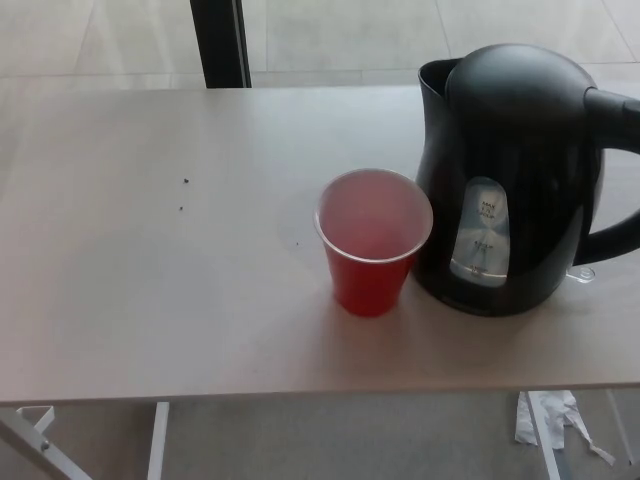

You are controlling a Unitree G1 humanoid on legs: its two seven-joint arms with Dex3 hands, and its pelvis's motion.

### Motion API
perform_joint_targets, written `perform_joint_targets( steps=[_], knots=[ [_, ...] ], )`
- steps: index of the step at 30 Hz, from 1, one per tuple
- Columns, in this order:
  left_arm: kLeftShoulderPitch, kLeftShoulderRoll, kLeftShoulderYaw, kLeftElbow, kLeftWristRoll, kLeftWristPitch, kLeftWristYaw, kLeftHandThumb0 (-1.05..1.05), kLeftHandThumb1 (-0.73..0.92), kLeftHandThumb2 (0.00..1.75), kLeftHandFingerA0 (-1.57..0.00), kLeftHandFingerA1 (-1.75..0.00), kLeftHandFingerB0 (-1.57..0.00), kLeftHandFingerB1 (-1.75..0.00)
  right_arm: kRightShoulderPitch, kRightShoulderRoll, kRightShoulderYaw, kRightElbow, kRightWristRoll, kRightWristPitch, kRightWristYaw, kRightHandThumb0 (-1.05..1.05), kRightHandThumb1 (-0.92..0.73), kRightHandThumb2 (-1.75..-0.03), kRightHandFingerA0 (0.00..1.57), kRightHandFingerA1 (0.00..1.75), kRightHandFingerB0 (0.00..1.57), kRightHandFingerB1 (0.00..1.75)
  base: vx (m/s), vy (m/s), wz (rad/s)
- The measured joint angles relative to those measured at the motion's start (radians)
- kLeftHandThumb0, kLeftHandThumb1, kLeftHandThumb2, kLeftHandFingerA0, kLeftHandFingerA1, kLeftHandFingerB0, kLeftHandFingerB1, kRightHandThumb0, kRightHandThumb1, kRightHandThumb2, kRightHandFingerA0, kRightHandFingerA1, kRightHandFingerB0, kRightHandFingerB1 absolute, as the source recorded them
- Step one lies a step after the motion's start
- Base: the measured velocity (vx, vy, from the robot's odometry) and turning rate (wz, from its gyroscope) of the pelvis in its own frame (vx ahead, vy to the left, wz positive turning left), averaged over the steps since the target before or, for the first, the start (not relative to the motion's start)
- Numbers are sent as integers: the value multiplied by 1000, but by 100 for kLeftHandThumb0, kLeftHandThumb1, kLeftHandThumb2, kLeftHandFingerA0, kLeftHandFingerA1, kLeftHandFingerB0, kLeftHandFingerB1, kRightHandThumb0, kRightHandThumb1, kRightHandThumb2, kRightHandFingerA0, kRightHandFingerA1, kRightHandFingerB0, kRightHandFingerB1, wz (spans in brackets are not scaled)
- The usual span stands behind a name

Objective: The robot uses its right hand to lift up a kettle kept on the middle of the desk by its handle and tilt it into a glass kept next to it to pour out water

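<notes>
Neither hand shows, so nothing's grasped yet. Next I reach my right for the kettle (520, 180) handle (618, 170) at the desk's (150, 300) right edge, red cup (372, 245) touching it.

Kettles I can see: one black kettle (520, 180)
Cups I count: one red cup (372, 243)
Desks: one desk (150, 290)
My hands showing: none

1. Black kettle (520, 180) stands upright on the pale tabletop (150, 290), spout toward 11 o'clock, handle (622, 170) running off frame at 3 o'clock.
2. Its water window (483, 235) faces the camera.
3. Red cup (372, 242) sits upright at the kettle's 9 o'clock, just beside it and looking empty.
4. No robot hand showing.
</notes>
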Motion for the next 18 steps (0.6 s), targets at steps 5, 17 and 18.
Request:
perform_joint_targets(
  steps=[5, 17, 18],
  knots=[
    [9, 9, 38, -30, -44, 1, -47, -77, 53, 96, -46, -61, -23, -50, -28, -23, -69, 51, 55, -38, 48, -39, -41, -91, 63, 79, 1, 49, 0, 0, 0],
    [9, 9, 40, -36, -80, 16, -75, -72, 69, 60, -52, -52, -30, -41, -169, -100, -117, -203, 138, -22, 69, -85, -58, -58, 32, 46, 8, 50, 0, 0, 0],
    [10, 9, 40, -36, -82, 16, -76, -71, 68, 61, -52, -53, -32, -42, -188, -100, -114, -236, 142, -15, 70, -89, -55, -58, 33, 55, 11, 56, 0, 0, 0]
  ],
)
